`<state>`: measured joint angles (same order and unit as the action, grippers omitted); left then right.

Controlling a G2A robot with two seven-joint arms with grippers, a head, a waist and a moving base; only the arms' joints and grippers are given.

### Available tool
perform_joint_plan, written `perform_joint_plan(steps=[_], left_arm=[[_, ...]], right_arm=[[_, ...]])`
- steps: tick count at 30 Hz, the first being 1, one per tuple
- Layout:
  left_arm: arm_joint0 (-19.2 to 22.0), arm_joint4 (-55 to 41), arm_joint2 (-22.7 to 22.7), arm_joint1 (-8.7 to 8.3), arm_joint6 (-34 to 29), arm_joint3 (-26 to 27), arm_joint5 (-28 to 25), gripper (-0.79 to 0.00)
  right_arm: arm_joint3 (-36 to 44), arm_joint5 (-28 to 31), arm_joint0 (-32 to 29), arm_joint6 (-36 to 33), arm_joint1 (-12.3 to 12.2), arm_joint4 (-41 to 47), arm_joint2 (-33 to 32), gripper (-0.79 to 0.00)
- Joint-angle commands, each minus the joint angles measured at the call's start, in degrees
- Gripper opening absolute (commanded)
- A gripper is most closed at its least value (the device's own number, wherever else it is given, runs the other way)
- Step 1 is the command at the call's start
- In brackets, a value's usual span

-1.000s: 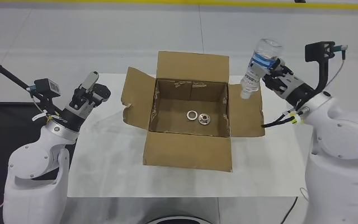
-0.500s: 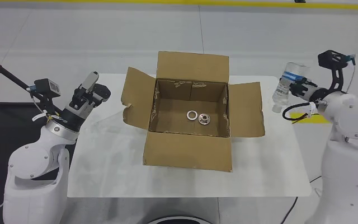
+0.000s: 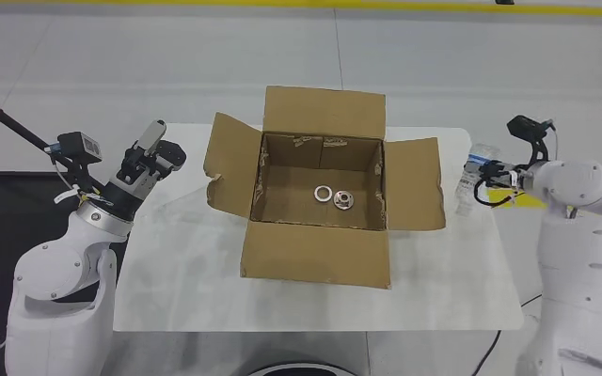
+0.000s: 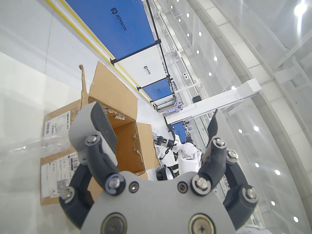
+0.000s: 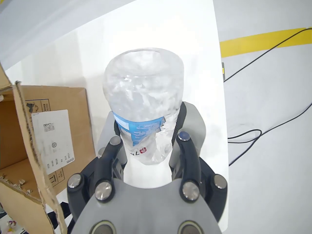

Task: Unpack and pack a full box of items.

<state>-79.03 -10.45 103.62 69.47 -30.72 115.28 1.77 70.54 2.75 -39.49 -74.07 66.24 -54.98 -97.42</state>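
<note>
Clear plastic bottle (image 5: 143, 93), water inside, is clamped in R jaws at the worktop (image 5: 170, 25) edge, beside the box (image 3: 320, 254) flap. L jaws apart, far side of box. Risk: if let go this near the rim, bottle may tip & roll off. Slick wall could also slip.

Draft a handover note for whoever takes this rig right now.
Left tool: open, empty, raised by the left edge of the table.
Right tool: shut on the water bottle, near the table's right edge, beside the right flap of the box; whether it touches the table cannot be told.
The box is open, mid-table, with two small ring parts on its floor.
Done: bottle is out.
Left: set bottle down, lift out both rings, then repack.
</note>
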Motion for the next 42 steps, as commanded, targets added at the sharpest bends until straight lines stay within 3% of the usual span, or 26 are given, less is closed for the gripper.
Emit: perform_joint_plan(steps=[1,17,35,38,42], left_arm=[[0.0,0.0,0.0,0.0,0.0,0.0,0.0,0.0],[0.0,0.0,0.0,0.0,0.0,0.0,0.0,0.0],[0.0,0.0,0.0,0.0,0.0,0.0,0.0,0.0],[0.0,0.0,0.0,0.0,0.0,0.0,0.0,0.0],[0.0,0.0,0.0,0.0,0.0,0.0,0.0,0.0]], right_arm=[[-2.1,0.2,0.8,0.5,-0.1,-0.2,0.7,-0.785],[-13.9,1.1,5.5,1.3,-0.8,-0.6,6.0,-0.785],[-18.8,-0.6,6.4,3.3,-0.8,1.6,11.3,-0.785],[-19.0,-1.0,6.5,3.5,-0.9,1.8,11.7,-0.529],[-18.7,-1.3,6.3,3.5,-1.1,2.1,11.8,-0.434]])
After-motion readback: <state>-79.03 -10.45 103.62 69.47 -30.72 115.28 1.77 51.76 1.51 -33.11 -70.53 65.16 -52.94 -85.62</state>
